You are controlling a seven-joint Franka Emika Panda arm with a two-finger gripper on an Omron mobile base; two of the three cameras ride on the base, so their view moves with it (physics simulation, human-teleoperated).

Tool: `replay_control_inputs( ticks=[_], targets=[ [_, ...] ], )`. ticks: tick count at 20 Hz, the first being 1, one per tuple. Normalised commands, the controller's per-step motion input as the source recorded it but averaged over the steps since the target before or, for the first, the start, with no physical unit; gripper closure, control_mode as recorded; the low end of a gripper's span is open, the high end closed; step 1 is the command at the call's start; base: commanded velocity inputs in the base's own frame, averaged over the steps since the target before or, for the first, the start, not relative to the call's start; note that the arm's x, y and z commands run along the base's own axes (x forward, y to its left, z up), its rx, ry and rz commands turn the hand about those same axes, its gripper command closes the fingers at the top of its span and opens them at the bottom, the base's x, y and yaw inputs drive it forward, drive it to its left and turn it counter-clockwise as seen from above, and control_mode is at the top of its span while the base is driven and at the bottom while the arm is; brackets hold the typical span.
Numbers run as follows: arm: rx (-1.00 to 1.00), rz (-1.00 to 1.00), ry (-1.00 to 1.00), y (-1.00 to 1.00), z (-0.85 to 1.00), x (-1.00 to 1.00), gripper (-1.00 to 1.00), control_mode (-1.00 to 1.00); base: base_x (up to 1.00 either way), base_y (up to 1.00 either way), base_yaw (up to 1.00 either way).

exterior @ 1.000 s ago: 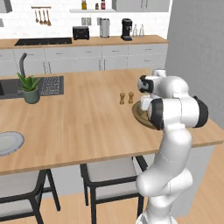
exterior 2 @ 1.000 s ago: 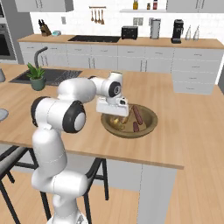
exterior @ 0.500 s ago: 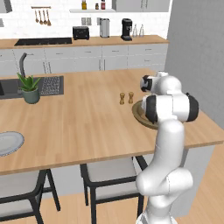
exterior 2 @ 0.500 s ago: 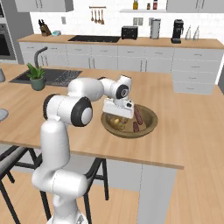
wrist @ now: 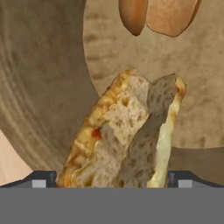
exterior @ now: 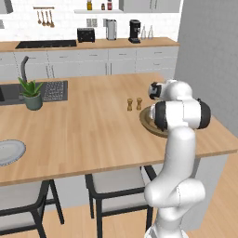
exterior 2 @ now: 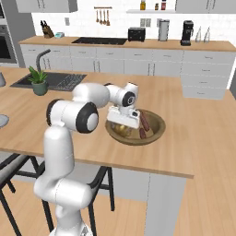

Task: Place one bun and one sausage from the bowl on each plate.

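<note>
The wooden bowl (exterior 2: 156,131) stands on the island's right part, and its rim also shows behind my arm (exterior: 145,122). Two dark sausages (exterior 2: 144,123) lie in its middle. A torn, crusty bun (wrist: 127,140) lies on the bowl's floor (wrist: 39,87). My gripper (wrist: 113,179) is open and hangs low over it, one fingertip on each side of the bun, not touching it. In the right base view the gripper (exterior 2: 121,125) reaches down into the bowl's left half. A grey plate (exterior: 7,151) lies far left on the island.
Salt and pepper shakers (exterior: 134,103) stand just left of the bowl. A potted plant (exterior: 32,93) sits by the sink (exterior: 44,90). More brown food (wrist: 159,15) lies further along the bowl. Stools (exterior: 116,186) stand under the island's near edge.
The hand has swung right over the bowl and come down into it, close above the bun. Its jaws have stayed wide.
</note>
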Motion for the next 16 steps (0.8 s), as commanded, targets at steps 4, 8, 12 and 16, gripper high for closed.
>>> replay_control_inputs(
  ticks=[4,8,12,16],
  targets=[
    [0.0,-0.05,0.0,0.05,-0.19,-0.42,-1.0,-1.0,0.0,0.0,0.0],
    [0.0,-0.08,0.03,0.0,-0.15,-0.22,-1.0,-1.0,0.0,0.0,0.0],
    [0.0,0.0,0.01,0.0,0.0,-0.08,1.0,-1.0,0.0,0.0,0.0],
    [0.0,0.0,0.0,0.0,0.03,-0.06,1.0,-1.0,0.0,0.0,0.0]
  ],
)
